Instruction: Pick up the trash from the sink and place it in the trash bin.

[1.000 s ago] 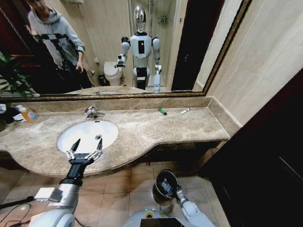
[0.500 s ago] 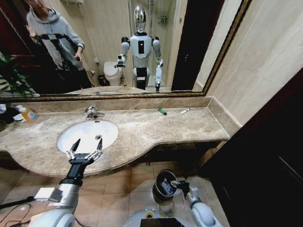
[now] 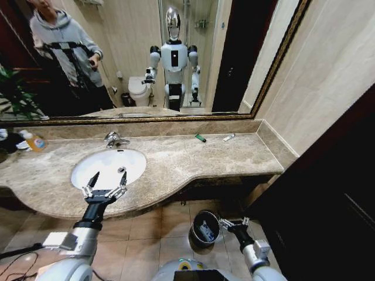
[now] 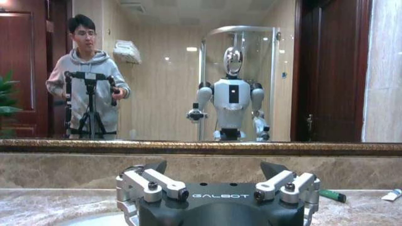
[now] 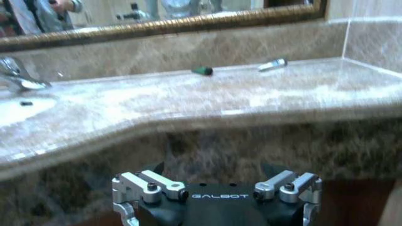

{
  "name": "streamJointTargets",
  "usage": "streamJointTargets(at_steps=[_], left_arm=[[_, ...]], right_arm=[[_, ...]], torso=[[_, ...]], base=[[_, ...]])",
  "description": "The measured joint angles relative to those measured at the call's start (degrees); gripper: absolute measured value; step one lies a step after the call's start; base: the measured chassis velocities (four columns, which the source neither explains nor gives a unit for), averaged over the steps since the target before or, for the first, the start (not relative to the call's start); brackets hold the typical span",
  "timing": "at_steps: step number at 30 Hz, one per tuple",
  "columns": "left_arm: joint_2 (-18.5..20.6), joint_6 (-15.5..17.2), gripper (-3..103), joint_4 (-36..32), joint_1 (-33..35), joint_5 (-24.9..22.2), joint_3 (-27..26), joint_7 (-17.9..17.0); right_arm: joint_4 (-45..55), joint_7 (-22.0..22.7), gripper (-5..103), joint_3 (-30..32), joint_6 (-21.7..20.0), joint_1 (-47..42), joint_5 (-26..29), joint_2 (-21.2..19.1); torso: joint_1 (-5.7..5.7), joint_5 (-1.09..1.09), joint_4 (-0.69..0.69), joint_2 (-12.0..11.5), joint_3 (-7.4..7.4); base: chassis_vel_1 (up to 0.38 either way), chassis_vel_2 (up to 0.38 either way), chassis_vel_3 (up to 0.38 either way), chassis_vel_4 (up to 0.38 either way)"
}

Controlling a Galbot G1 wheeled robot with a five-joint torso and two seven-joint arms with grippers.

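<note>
The white oval sink (image 3: 108, 167) is set in the beige marble counter. My left gripper (image 3: 104, 188) hangs open over the sink's front rim, holding nothing; in the left wrist view the same gripper (image 4: 213, 168) stands with fingers spread. Down at floor level, the black trash bin (image 3: 195, 225) holds white bits of trash (image 3: 206, 232). My right gripper (image 3: 234, 223) is open just right of the bin, with nothing in it. A small green piece (image 3: 200, 138) (image 5: 202, 70) and a white tube (image 3: 229, 137) (image 5: 271, 64) lie on the counter by the mirror.
A chrome tap (image 3: 114, 139) stands behind the basin. A clear bottle with an orange label (image 3: 35, 141) sits at the far left of the counter. A dark door panel (image 3: 328, 193) closes in on the right. The counter edge overhangs the bin area.
My right arm has swung from over the bin's mouth to its right side and lifted a long way. The left gripper has stayed put.
</note>
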Motion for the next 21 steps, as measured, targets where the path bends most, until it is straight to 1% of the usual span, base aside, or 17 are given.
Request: streamJointTargets(at_steps=[5, 9, 11, 12, 14, 16, 17, 18, 20, 21], left_arm=[[0.0, 0.0, 100, 0.0, 0.0, 0.0, 0.0, 0.0], [0.0, 0.0, 100, 0.0, 0.0, 0.0, 0.0, 0.0], [0.0, 0.0, 100, 0.0, 0.0, 0.0, 0.0, 0.0], [0.0, 0.0, 100, 0.0, 0.0, 0.0, 0.0, 0.0], [0.0, 0.0, 100, 0.0, 0.0, 0.0, 0.0, 0.0], [0.0, 0.0, 100, 0.0, 0.0, 0.0, 0.0, 0.0], [0.0, 0.0, 100, 0.0, 0.0, 0.0, 0.0, 0.0], [0.0, 0.0, 100, 0.0, 0.0, 0.0, 0.0, 0.0], [0.0, 0.0, 100, 0.0, 0.0, 0.0, 0.0, 0.0], [0.0, 0.0, 100, 0.0, 0.0, 0.0, 0.0, 0.0]], right_arm=[[4.2, 0.0, 100, -0.7, -1.0, -0.3, -0.5, -0.6], [7.2, 0.1, 100, -1.2, -2.6, 0.6, -0.4, -1.7], [8.9, 0.3, 100, -1.7, -5.3, 3.3, 0.6, -3.4], [8.9, 0.3, 100, -1.7, -5.3, 3.3, 0.6, -3.4], [7.6, 0.8, 100, -1.9, -7.4, 8.9, 2.2, -5.7], [6.1, 0.5, 100, -2.1, -7.8, 12.6, 3.2, -7.5], [6.1, 0.5, 100, -2.1, -7.8, 12.6, 3.2, -7.5], [5.4, 0.2, 100, -2.3, -7.9, 14.1, 3.6, -8.4], [1.9, -0.9, 100, -3.6, -8.3, 19.5, 4.7, -10.7], [1.9, -0.9, 100, -3.6, -8.3, 19.5, 4.7, -10.7]], torso=[[0.0, 0.0, 0.0, 0.0, 0.0], [0.0, -0.01, 0.0, 0.0, 0.0], [0.0, -0.01, 0.0, 0.0, 0.0], [0.0, -0.01, 0.0, 0.0, 0.0], [0.0, 0.01, 0.0, 0.0, 0.0], [0.01, 0.01, 0.01, 0.0, 0.01], [0.01, 0.01, 0.01, 0.0, 0.01], [0.01, 0.01, 0.01, 0.0, 0.01], [0.01, 0.01, 0.0, 0.0, 0.01], [0.01, 0.01, 0.0, 0.0, 0.01]], base=[[0.0, 0.0, 0.0, 0.0], [0.0, 0.0, 0.0, 0.0], [0.0, 0.0, 0.0, 0.0], [0.0, 0.0, 0.0, 0.0], [0.0, 0.0, 0.0, 0.0], [0.0, 0.0, 0.0, 0.0], [0.0, 0.0, 0.0, 0.0], [0.0, 0.0, 0.0, 0.0], [0.0, 0.0, 0.0, 0.0], [0.0, 0.0, 0.0, 0.0]])
